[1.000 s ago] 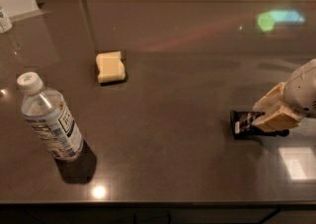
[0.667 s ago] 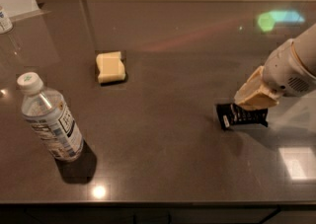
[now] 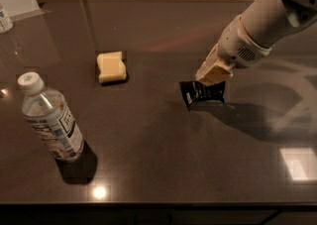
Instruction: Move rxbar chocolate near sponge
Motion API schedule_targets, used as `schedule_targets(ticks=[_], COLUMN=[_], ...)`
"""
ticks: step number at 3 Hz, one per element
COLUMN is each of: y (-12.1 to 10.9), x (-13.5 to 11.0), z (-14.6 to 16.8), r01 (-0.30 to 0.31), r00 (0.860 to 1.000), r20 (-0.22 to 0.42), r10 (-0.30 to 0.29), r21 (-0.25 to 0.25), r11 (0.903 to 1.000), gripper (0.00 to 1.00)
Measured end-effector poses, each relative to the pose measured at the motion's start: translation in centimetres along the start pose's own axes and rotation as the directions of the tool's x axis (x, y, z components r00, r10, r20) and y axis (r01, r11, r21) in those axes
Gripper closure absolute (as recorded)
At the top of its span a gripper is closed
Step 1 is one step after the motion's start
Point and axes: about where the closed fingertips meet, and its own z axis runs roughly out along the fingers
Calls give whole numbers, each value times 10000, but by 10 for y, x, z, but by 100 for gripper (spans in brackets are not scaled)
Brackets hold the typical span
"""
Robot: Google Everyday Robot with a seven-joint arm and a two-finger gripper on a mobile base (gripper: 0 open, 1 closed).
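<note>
The gripper (image 3: 213,77) reaches in from the right, its fingers pinched on the top edge of the black snack bar (image 3: 202,93) at mid-tabletop (image 3: 148,144). The sponge (image 3: 110,67) lies well apart to the left. A water bottle (image 3: 51,119) stands near the front left.

No text can be read. White lettering is borne by the rxbar chocolate (image 3: 202,93), pinched at its far edge by the gripper (image 3: 214,74), right of the sponge (image 3: 110,66). The water bottle (image 3: 51,120), front-left of the sponge, is wrapped in an illegible printed label.
</note>
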Motion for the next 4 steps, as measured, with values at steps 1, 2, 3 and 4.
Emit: schedule_targets(ticks=[1,2,3,4], y=[-19,-31,-42,-49], x=[-50,-76,-96,-108], z=[28,44,63,76], r01=[518,770,959,983], r00=[9963,9913,9843,9796], r20=[712,1119,1558,1837], r10=[-486,-692,-829,-817], r21=[-432,-668,-777,-831], r11=[9977,9948,9924,9917], gripper=[100,100,100,82])
